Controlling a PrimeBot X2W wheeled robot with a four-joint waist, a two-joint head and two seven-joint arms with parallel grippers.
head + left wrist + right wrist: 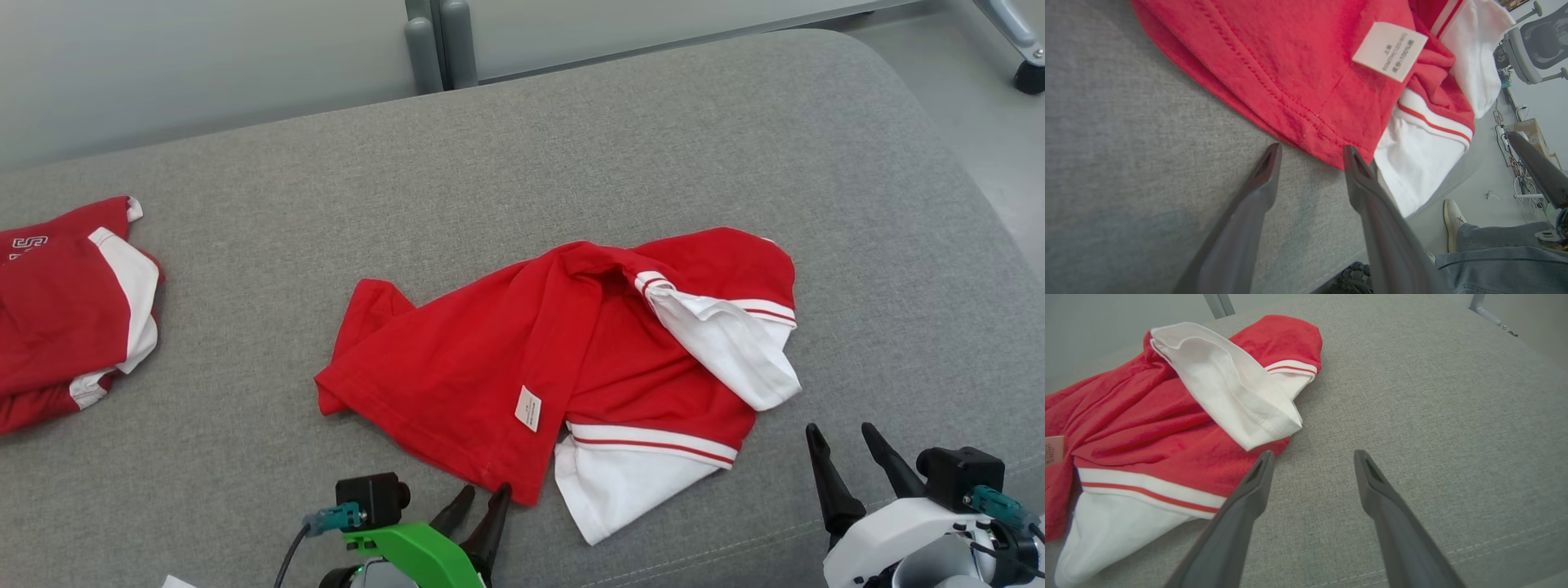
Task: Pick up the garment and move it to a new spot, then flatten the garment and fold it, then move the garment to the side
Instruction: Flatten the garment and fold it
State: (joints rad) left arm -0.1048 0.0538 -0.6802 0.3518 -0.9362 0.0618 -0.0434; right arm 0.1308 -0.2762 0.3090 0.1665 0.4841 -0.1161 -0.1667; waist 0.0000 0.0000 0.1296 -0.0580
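Garment [490, 359]: red T-shirt with white sleeves and red-striped white trim, lying crumpled near the middle of the grey fabric cushion [571, 147], not flattened, not folded. One white sleeve [727, 343] is flopped over the red body on the robot's right; a white panel [612, 490] sticks out under the near hem. White care label [528, 407] faces up on the red fabric close to the near hem corner. Left gripper [484, 490]: low at that hem corner, fingers spread. In the left wrist view the left gripper [1311, 149] has one fingertip at the red hem corner and the other over bare cushion; no cloth is pinched between them. Label [1390, 51] is readable as a tag, print too small to make out. Right gripper [839, 429]: fingers spread wide, nothing held, over bare cushion just beside the garment's right edge; the right wrist view puts the right gripper [1314, 454] near the sleeve tip [1229, 396]. Second red-and-white garment [65, 310] lies at far left, well apart. A person's jeans leg [1494, 261] and shoe [1453, 220] show beyond the cushion edge.
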